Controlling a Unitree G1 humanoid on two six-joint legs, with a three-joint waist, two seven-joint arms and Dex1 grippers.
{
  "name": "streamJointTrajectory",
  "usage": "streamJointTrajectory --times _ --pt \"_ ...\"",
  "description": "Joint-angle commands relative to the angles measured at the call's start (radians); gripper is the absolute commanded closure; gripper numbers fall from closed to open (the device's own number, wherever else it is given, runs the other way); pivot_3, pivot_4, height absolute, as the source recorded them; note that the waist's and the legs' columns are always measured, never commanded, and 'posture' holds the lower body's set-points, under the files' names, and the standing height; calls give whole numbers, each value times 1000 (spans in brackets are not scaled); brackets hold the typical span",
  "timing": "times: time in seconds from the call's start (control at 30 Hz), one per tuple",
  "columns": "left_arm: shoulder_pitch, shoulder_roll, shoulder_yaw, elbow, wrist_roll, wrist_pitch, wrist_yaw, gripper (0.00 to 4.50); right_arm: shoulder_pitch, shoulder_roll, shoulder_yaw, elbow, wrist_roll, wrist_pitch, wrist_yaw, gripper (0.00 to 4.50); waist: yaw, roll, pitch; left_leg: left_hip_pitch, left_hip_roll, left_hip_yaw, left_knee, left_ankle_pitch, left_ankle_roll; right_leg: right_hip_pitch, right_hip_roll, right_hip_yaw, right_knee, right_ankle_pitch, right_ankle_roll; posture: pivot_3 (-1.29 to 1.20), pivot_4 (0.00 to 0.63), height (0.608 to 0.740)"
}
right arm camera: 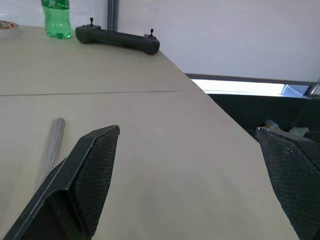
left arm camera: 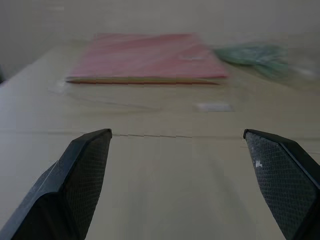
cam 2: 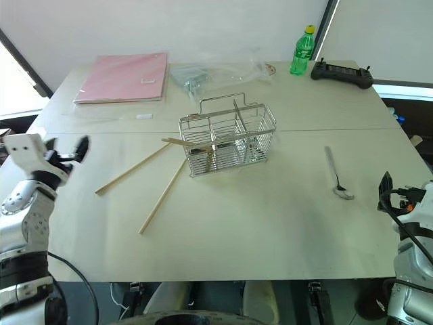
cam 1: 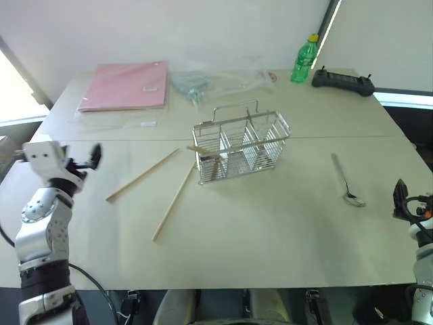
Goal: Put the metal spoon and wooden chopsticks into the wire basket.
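Note:
The wire basket (cam 1: 242,145) stands in the middle of the table with a short flat wooden piece (cam 1: 203,150) sticking out of its left end. The two wooden chopsticks (cam 1: 142,175) lie on the table left of the basket, the second one (cam 1: 174,201) a little nearer to me. Toward the right edge lies the metal spoon (cam 1: 346,181), bowl toward me; its handle (right arm camera: 52,145) shows in the right wrist view. My left gripper (left arm camera: 177,133) hovers open at the table's left edge (cam 1: 84,162), empty. At the right edge my right gripper (right arm camera: 187,130) is open and empty, right of the spoon.
A pink folder (cam 1: 126,84) lies at the back left, with a clear plastic bag (cam 1: 216,80) beside it. A green bottle (cam 1: 304,59) and a black controller (cam 1: 342,80) sit at the back right. A small white label (cam 1: 148,124) lies in front of the folder.

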State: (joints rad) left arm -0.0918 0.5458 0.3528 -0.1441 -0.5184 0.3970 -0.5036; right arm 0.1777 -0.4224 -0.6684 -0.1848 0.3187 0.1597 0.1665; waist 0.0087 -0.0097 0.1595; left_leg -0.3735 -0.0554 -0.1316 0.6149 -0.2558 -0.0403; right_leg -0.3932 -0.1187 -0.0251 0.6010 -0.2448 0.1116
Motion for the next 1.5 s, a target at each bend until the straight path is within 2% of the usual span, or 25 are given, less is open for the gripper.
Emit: streamJointTrajectory --times 0.03,0.17,0.3,0.5,0.7,0.83,1.07,1.23,1.5 --pt "51 61 -38 -134 -117 89 -169 45 -3 -31 -13 -12 4 3 15 0 -2 0 0 0 0 0 0 0 0 0 0 0 0 0 0 0 150 709" --pt "89 128 -60 -198 -185 134 -304 45 -27 -48 9 -21 26 68 30 0 -4 2 0 1 2 0 0 0 0 0 1 0 1 0 -1 0 150 709" --pt "79 148 -105 -242 -199 155 -358 45 -70 -75 47 -19 28 157 40 0 -3 3 0 1 2 0 1 0 0 0 1 0 0 1 -2 0 150 709" --pt "32 111 -203 -268 -160 123 -386 45 -146 -105 137 29 10 216 78 0 2 3 0 0 1 0 1 0 1 0 1 0 0 1 -2 0 150 709" --pt "14 87 -233 -253 -136 99 -385 45 -221 -93 233 96 -7 263 92 0 2 3 0 0 0 0 0 0 1 0 1 -1 -1 1 -2 0 150 709" --pt "-3 79 -236 -236 -111 84 -376 45 -292 -129 271 172 -25 335 93 0 2 3 0 0 0 0 1 0 1 1 1 -1 -1 1 -2 0 150 709" --pt "0 72 -227 -230 -102 72 -359 45 -472 -300 298 226 22 612 191 0 1 4 1 0 0 0 0 0 1 0 1 -1 -1 1 -2 0 150 709" --pt "9 59 -227 -235 -99 68 -343 45 -575 -364 291 264 86 853 239 0 4 3 1 -1 0 0 0 0 1 0 1 -2 -2 1 -2 0 150 709" --pt "12 48 -225 -235 -103 67 -329 45 -622 -521 404 249 144 1085 404 0 3 3 1 -2 0 0 1 0 1 0 0 -2 -3 1 -2 0 150 709"
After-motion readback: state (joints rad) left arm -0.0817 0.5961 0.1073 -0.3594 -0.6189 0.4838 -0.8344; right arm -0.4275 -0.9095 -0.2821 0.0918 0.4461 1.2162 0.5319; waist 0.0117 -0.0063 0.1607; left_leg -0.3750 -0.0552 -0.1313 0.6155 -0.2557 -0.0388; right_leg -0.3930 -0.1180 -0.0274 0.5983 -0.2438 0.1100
